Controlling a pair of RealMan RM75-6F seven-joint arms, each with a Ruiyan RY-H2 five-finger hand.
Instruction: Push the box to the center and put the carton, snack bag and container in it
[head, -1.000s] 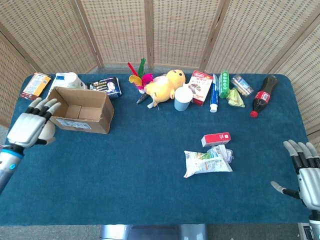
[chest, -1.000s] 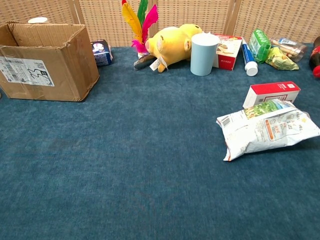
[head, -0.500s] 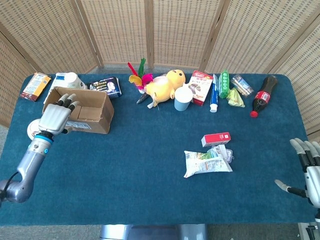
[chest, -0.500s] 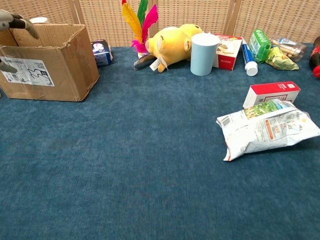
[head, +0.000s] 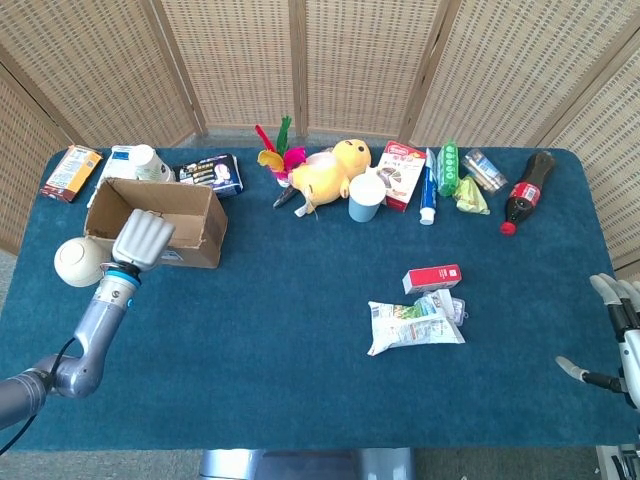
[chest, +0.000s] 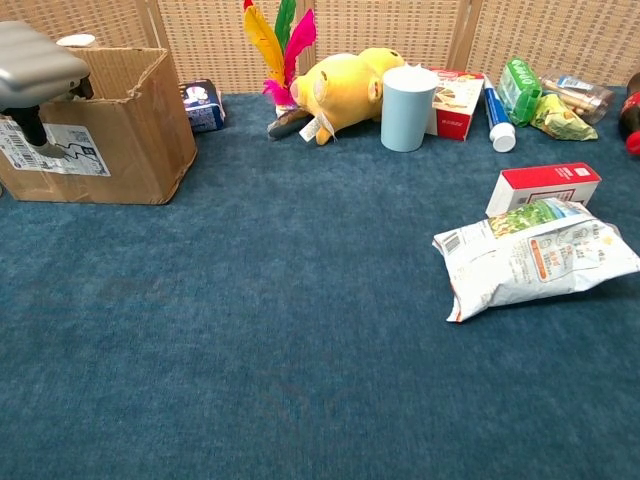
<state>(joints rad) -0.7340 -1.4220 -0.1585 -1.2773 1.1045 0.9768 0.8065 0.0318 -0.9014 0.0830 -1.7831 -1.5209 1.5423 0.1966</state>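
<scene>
On the blue desk (head: 300, 330) in the head view, your left hand (head: 143, 238) lies over the near wall of the open cardboard box (head: 190, 212), its fingers reaching over the rim; whether they grip the wall you cannot tell. The red-and-white carton (head: 432, 278) lies well right of the box, the snack bag (head: 412, 325) just in front of the carton, and the clear container (head: 449, 304) is tucked between them. Your right hand (head: 618, 340) hovers open and empty at the desk's far right edge.

In the chest view, the left hand (chest: 35, 68) covers the box (chest: 120, 140) top corner. The carton (chest: 544, 187) and snack bag (chest: 533, 255) lie far right of the box. Push too high on the wall and the light box may tip or swivel rather than slide.
</scene>
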